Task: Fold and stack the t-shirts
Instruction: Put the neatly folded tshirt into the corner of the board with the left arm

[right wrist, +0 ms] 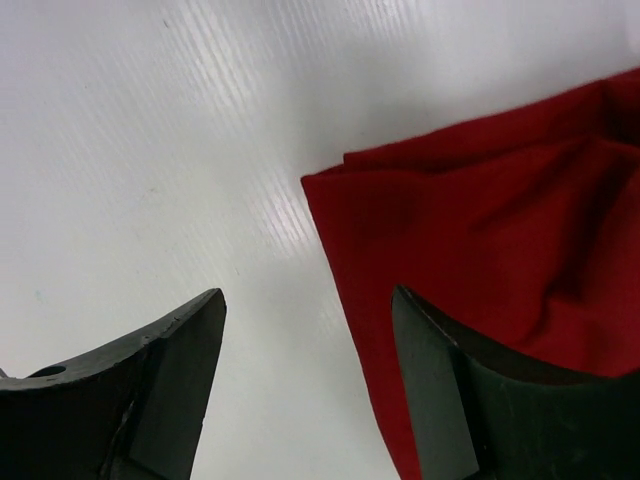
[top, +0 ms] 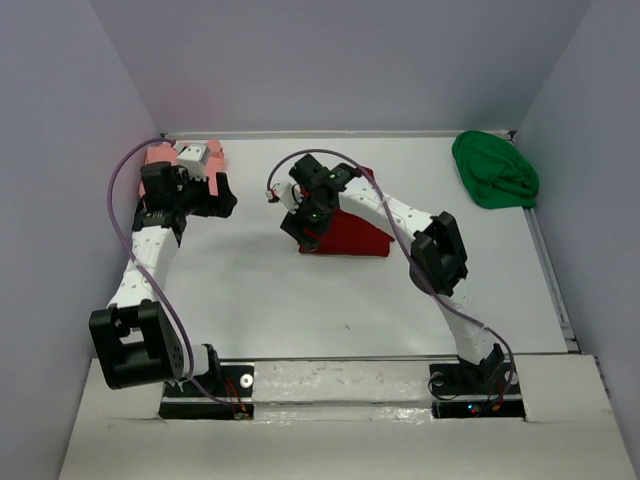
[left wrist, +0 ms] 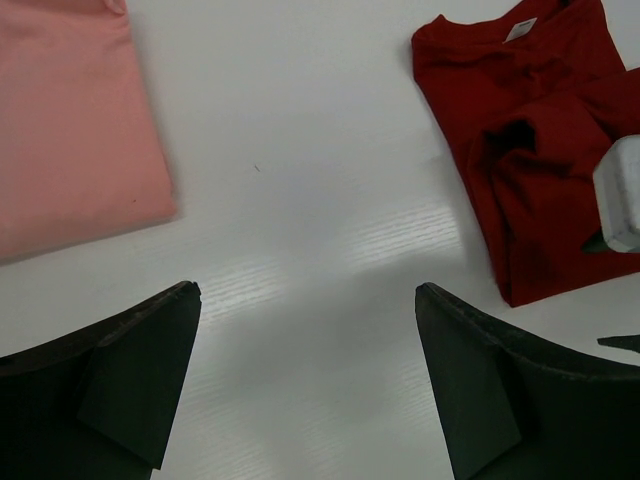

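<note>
Right gripper [right wrist: 308, 295] low over the table [top: 300, 300], jaws parted and gripping nothing, poised at the left end of the red shirt [right wrist: 480, 230]. One folded corner of the cloth lying in the gap between the jaws, the bulk spreading off under the right-hand finger and beyond. Shirt folded into a flat packet, about as long down the table as across it.

Left gripper [left wrist: 307, 290] spread to its widest, empty, hanging above bare tabletop well to the left of the other. Ahead and left of it, near, the pink shirt [left wrist: 70, 130], folded flat; ahead and right, the same red packet.

Green shirt [top: 493, 170] heaped unfolded in the far corner, well apart from both tools, on the right arm's side.

Judged from the layout: red nearest the right gripper, pink nearest the left, so any stacking likely a carry leftward; green best reached by the right arm.
</note>
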Motion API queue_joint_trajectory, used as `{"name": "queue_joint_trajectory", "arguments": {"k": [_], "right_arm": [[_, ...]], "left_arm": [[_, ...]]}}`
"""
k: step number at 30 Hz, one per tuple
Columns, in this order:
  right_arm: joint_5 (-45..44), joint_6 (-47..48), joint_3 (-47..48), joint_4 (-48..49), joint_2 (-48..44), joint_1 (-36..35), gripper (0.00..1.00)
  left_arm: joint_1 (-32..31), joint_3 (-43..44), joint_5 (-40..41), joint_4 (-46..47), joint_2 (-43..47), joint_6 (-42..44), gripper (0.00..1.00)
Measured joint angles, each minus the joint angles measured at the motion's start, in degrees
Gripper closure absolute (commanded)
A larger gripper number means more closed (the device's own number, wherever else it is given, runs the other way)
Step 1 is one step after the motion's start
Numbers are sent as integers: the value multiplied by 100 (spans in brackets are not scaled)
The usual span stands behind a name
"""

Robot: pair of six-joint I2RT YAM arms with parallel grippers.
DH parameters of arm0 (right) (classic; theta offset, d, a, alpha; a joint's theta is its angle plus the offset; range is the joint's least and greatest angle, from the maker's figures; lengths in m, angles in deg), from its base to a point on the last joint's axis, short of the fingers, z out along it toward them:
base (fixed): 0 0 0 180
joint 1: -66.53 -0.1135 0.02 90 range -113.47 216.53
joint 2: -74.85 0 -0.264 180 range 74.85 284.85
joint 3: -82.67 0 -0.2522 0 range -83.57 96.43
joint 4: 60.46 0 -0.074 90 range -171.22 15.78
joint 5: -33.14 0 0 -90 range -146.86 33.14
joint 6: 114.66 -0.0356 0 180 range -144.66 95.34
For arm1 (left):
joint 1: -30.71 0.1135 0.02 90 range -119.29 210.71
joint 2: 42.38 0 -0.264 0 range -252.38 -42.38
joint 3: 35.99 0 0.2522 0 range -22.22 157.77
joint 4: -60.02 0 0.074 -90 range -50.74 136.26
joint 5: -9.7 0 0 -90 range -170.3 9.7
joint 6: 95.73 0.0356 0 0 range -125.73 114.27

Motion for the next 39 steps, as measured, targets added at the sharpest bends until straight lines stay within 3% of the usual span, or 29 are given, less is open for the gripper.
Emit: {"name": "queue_joint_trajectory", "arguments": {"k": [13, 39], "right_arm": [[-142, 24, 529, -120, 789, -428, 26], [-933, 234, 787, 52, 1093, -433, 22]], "left_arm": [[0, 0, -122, 28, -105, 81, 2], [0, -4, -540, 81, -205, 61, 3]]}}
